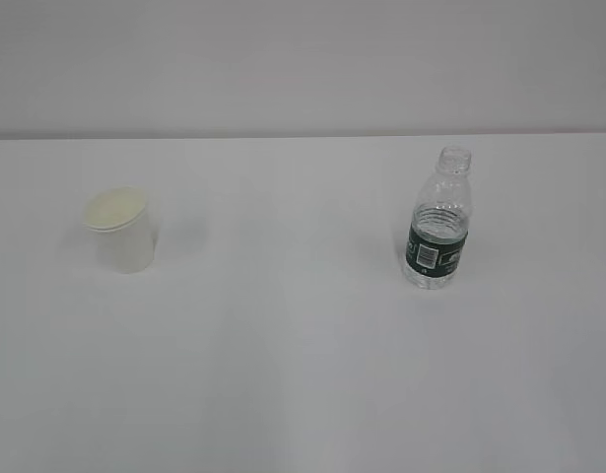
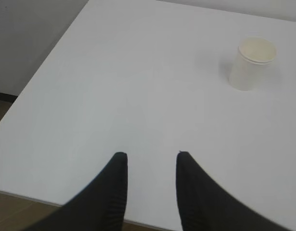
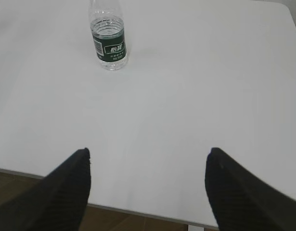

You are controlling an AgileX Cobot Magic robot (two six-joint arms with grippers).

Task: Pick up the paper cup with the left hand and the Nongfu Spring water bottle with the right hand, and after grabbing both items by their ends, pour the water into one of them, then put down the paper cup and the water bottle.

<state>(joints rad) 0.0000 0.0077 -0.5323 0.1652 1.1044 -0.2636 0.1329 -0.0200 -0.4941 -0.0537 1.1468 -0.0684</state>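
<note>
The white paper cup (image 1: 122, 229) stands upright on the left of the white table (image 1: 303, 374); in the left wrist view the paper cup (image 2: 252, 63) sits far off at the upper right. The uncapped Nongfu Spring water bottle (image 1: 438, 221) stands upright on the right, with clear water (image 1: 436, 235) up to about its green label. In the right wrist view the bottle (image 3: 108, 36) is far ahead at the upper left. My left gripper (image 2: 150, 155) is open with a moderate gap and empty, over the table's near edge. My right gripper (image 3: 148, 151) is wide open and empty. Neither gripper shows in the exterior view.
The table's near edge (image 3: 138, 212) runs under both grippers, with brown floor (image 2: 22, 214) below it. The table's left edge (image 2: 46, 62) borders a grey wall. A pale wall (image 1: 303, 59) stands behind the table.
</note>
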